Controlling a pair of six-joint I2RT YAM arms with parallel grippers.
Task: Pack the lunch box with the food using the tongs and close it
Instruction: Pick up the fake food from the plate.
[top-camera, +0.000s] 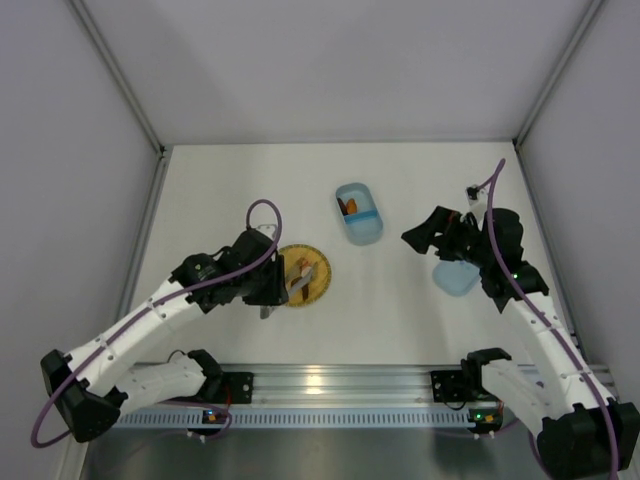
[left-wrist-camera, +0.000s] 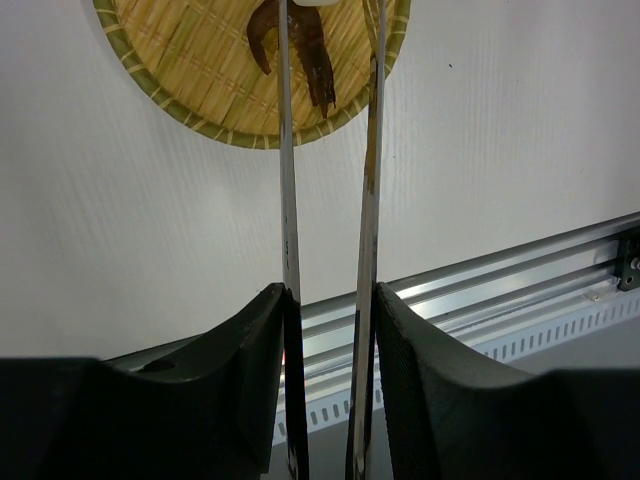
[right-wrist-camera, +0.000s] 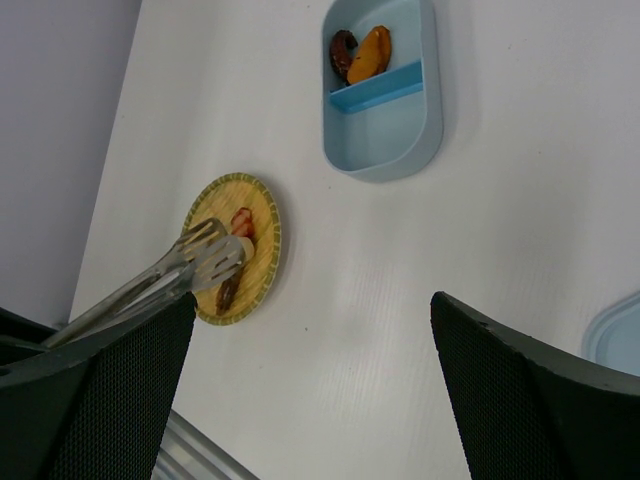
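My left gripper (top-camera: 272, 286) (left-wrist-camera: 330, 292) is shut on the tongs (top-camera: 300, 277) (left-wrist-camera: 288, 190), one pale arm against each finger. The tongs reach over the round yellow plate (top-camera: 318, 291) (left-wrist-camera: 190, 60) (right-wrist-camera: 270, 240). There, a brown piece of food (left-wrist-camera: 305, 50) (right-wrist-camera: 229, 292) lies beside a reddish one (right-wrist-camera: 242, 219). A white piece (right-wrist-camera: 244, 250) sits at the tong tips (right-wrist-camera: 205, 258); I cannot tell if it is pinched. The light-blue lunch box (top-camera: 368, 232) (right-wrist-camera: 385, 135) stands uncovered, with an orange piece (right-wrist-camera: 368, 52) and a dark piece (right-wrist-camera: 342, 50) in its far compartment. My right gripper (top-camera: 424, 236) (right-wrist-camera: 310, 300) hangs open and holds nothing.
The box's lid (top-camera: 456, 278) (right-wrist-camera: 615, 335) lies on the table under my right arm, right of the box. An aluminium rail (top-camera: 330, 385) (left-wrist-camera: 520, 280) runs along the near edge. Grey walls close the table at left, right and back.
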